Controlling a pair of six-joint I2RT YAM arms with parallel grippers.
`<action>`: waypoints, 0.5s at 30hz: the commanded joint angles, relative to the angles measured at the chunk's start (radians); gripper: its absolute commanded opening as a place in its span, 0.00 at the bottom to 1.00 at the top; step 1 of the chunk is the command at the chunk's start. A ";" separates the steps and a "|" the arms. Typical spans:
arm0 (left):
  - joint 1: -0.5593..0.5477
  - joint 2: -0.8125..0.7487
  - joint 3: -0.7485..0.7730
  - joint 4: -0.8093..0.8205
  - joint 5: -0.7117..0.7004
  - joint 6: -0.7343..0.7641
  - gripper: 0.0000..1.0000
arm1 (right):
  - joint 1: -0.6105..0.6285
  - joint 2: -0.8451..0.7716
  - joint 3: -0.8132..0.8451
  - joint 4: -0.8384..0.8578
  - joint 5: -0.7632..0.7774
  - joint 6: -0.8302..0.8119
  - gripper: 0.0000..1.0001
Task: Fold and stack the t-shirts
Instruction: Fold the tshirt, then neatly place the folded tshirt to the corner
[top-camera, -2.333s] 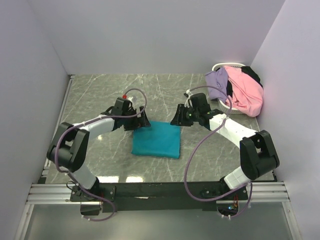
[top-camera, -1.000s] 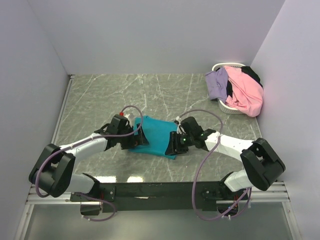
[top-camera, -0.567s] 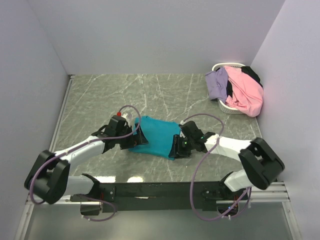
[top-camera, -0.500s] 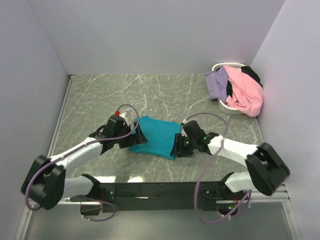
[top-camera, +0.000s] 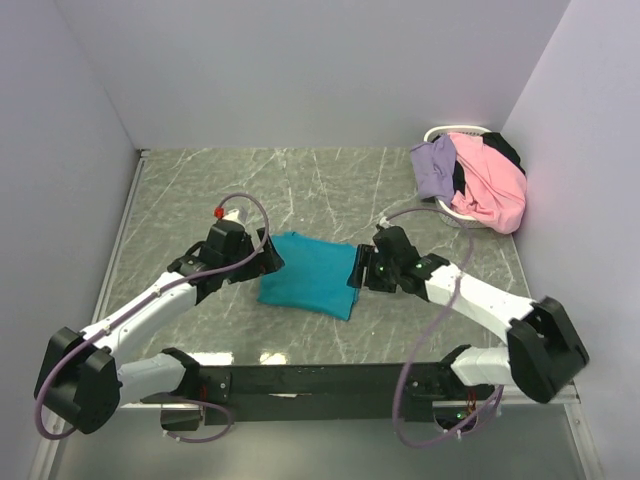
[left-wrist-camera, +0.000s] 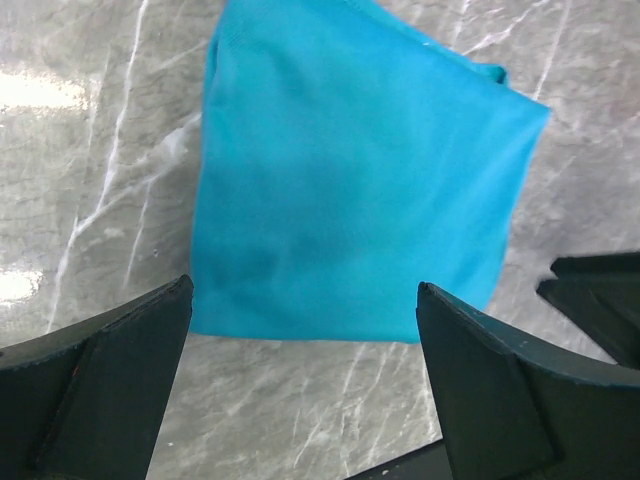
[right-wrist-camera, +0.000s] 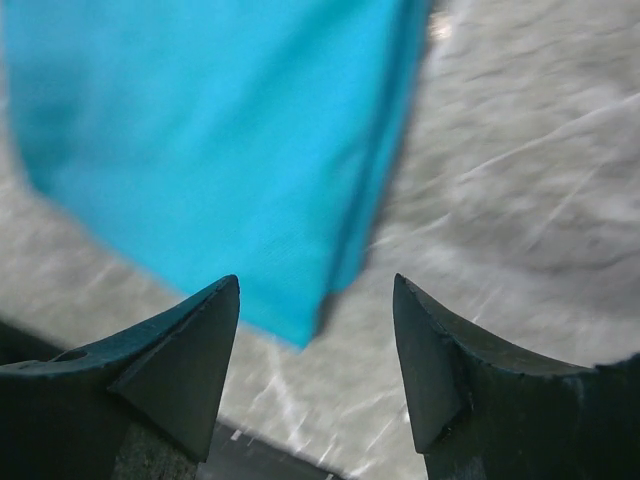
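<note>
Nearest of all, on the near side of the teal t-shirt (top-camera: 308, 283): black mounting rail (top-camera: 320, 380) along the table edge, with left arm (top-camera: 140, 310) and right arm (top-camera: 480, 298) bolted to it and reaching forward from either end.

Further in, lying flat on the grey marble table (top-camera: 200, 190), about midway between the two wrists, folded into a rough rectangle with no sleeves showing. Seen from the left wrist (left-wrist-camera: 350, 170) as a smooth block of cloth; from the right wrist (right-wrist-camera: 200, 130) blurred, with a layered fold edge along one side.

Just beside the shirt's left edge: left gripper (top-camera: 268, 262), low over the marble, jaws standing wide apart (left-wrist-camera: 305, 290), clamped on nothing, fingers (left-wrist-camera: 110, 370) framing the shirt's nearest edge. Not touching the cloth.

Just beside the shirt's right edge: right gripper (top-camera: 358, 272), parted (right-wrist-camera: 316, 282), nothing pinched between the fingers (right-wrist-camera: 180, 350), shirt corner showing through the gap beyond them.

Well beyond the shirt, off to its far right against the wall: white wire-rimmed basket (top-camera: 452, 216), heaped with more shirts. Lavender t-shirt (top-camera: 433, 165) draped over the left rim, pink t-shirt (top-camera: 488, 185) spilling over the front and right, black t-shirt (top-camera: 505, 148) peeking out behind the pink.

Farthest from the shirt: plain pale walls (top-camera: 320, 70) closing off the back and both sides.
</note>
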 joint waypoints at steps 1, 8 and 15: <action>-0.002 0.011 0.014 0.012 -0.024 -0.009 0.99 | -0.071 0.104 0.040 0.085 0.011 -0.037 0.70; -0.002 0.014 0.040 -0.002 -0.028 0.006 0.99 | -0.133 0.259 0.080 0.163 -0.070 -0.083 0.72; -0.004 0.035 0.057 0.003 -0.024 0.011 0.99 | -0.166 0.405 0.164 0.224 -0.185 -0.093 0.73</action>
